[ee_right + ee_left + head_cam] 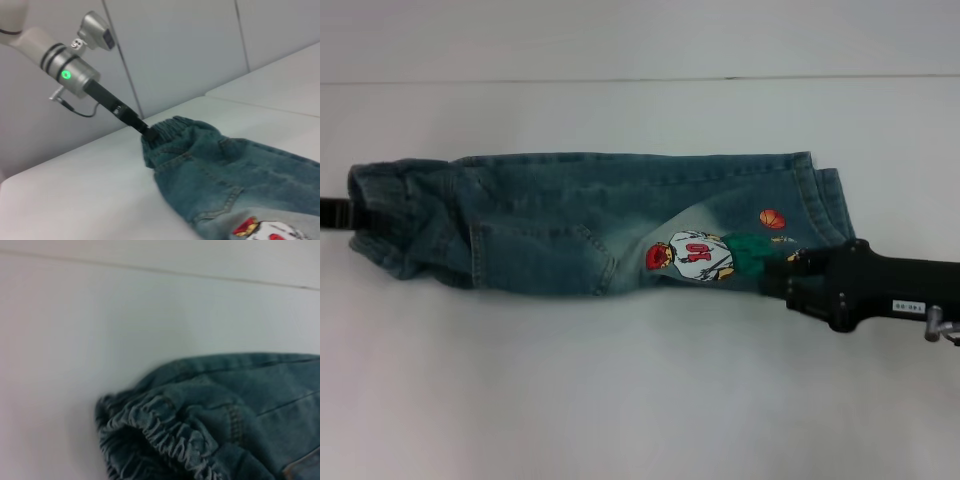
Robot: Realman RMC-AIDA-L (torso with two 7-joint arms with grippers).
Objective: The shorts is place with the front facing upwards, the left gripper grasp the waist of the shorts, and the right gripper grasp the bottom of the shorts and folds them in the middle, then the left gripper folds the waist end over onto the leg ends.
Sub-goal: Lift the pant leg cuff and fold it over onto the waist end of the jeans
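The blue denim shorts lie folded lengthwise on the white table, with a cartoon basketball-player patch facing up near the leg ends. The elastic waist points left and the leg ends point right. My left gripper is at the far left, shut on the waistband; the right wrist view shows the left gripper pinching the gathered waist. The left wrist view shows the ruffled waist close up. My right gripper hovers over the near corner of the leg ends.
The white table runs wide in front of and behind the shorts. A seam in the table crosses behind them. A grey panelled wall stands past the table's far edge.
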